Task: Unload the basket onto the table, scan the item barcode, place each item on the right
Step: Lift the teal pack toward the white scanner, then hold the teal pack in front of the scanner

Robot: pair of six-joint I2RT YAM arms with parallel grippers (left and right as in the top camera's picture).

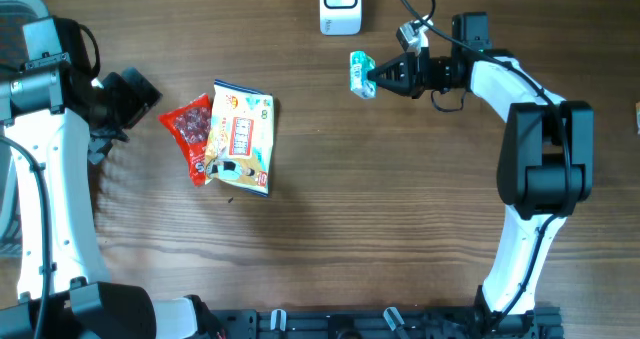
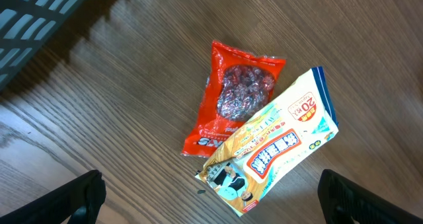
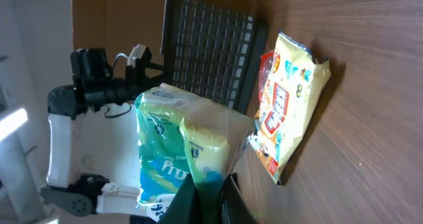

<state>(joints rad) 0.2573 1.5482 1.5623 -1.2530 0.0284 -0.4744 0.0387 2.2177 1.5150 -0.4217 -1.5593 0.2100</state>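
My right gripper (image 1: 380, 76) is shut on a small green, blue and yellow packet (image 1: 360, 74), held above the table just below a white scanner (image 1: 340, 6) at the far edge. In the right wrist view the packet (image 3: 178, 141) is pinched at its lower edge between the dark fingers (image 3: 198, 201) of the gripper (image 3: 213, 199). No barcode shows on it. My left gripper (image 1: 132, 94) stands open at the left, apart from a red snack bag (image 1: 188, 129) and a yellow-white pouch (image 1: 243, 137). Its wide-apart fingers (image 2: 82, 197) frame the pouch (image 2: 277, 145) and the red bag (image 2: 238, 95).
The red bag lies partly under the yellow-white pouch at centre left. A dark slatted basket (image 3: 211, 52) stands past them beside the left arm (image 3: 73, 98), and its corner (image 2: 39, 12) shows in the left wrist view. The right arm's base (image 1: 545, 169) is at the right.
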